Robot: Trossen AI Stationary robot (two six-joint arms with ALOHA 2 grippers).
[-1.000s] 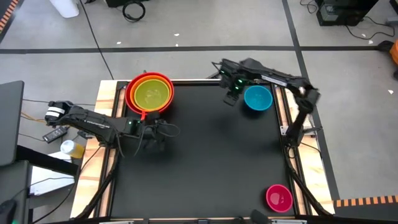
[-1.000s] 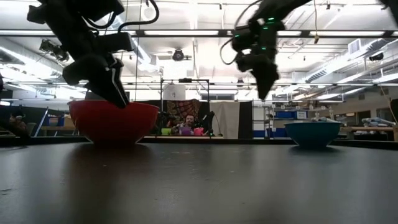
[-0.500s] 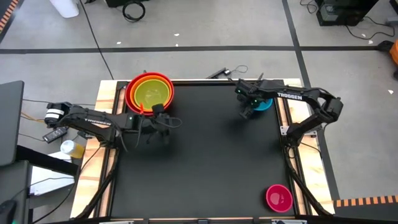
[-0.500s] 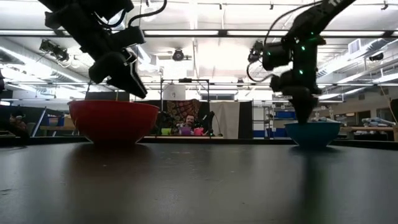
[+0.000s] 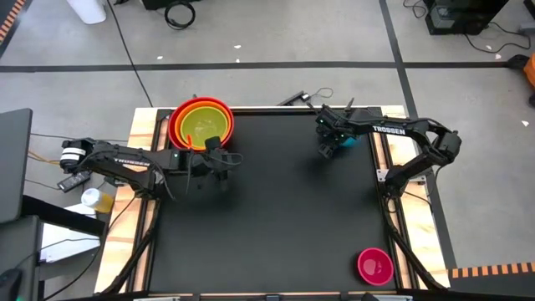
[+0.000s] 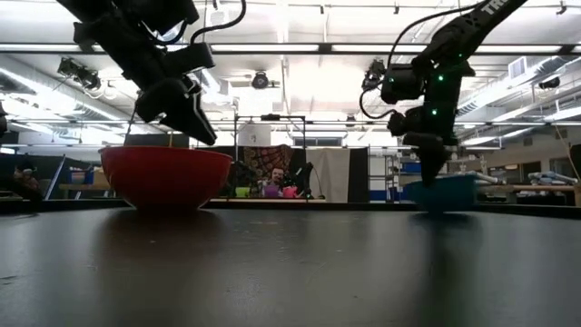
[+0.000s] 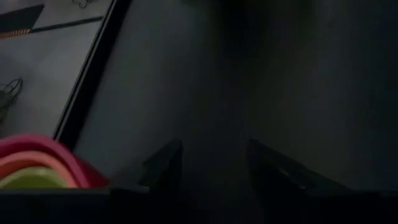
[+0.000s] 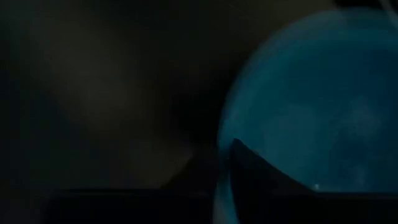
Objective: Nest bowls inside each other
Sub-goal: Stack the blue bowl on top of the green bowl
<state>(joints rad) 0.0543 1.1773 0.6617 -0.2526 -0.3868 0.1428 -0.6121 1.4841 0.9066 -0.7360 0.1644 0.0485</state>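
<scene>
The red, orange and yellow-green bowls (image 5: pixel 201 125) sit nested at the table's far left; the low view shows the red one (image 6: pixel 166 177). My left gripper (image 5: pixel 219 160) hovers open just near and right of that stack, with nothing between its fingers (image 7: pixel 214 177). The blue bowl (image 5: pixel 351 140) stands at the far right, mostly hidden under my right gripper (image 5: pixel 328 149), which is shut on its left rim. The pink bowl (image 5: pixel 374 265) rests alone at the near right corner. My right gripper grips the blue bowl's rim (image 8: pixel 222 149) on the side toward the table's left. One finger (image 8: pixel 249 165) is inside the bowl and the other is outside. The fingers come from above, pointing steeply down. The bowl (image 6: pixel 449 193) is still low at the table.
The black mat (image 5: pixel 267 226) lies bare between the stack and the pink bowl. Wooden table edges and frame rails run along both sides. A person sits far behind the table in the low view (image 6: pixel 272 177).
My right gripper has dropped from above the table's far edge onto the blue bowl's left rim, and the bowl has shifted slightly toward the table's left. My left gripper has drifted a little toward the right, alongside the nested stack.
</scene>
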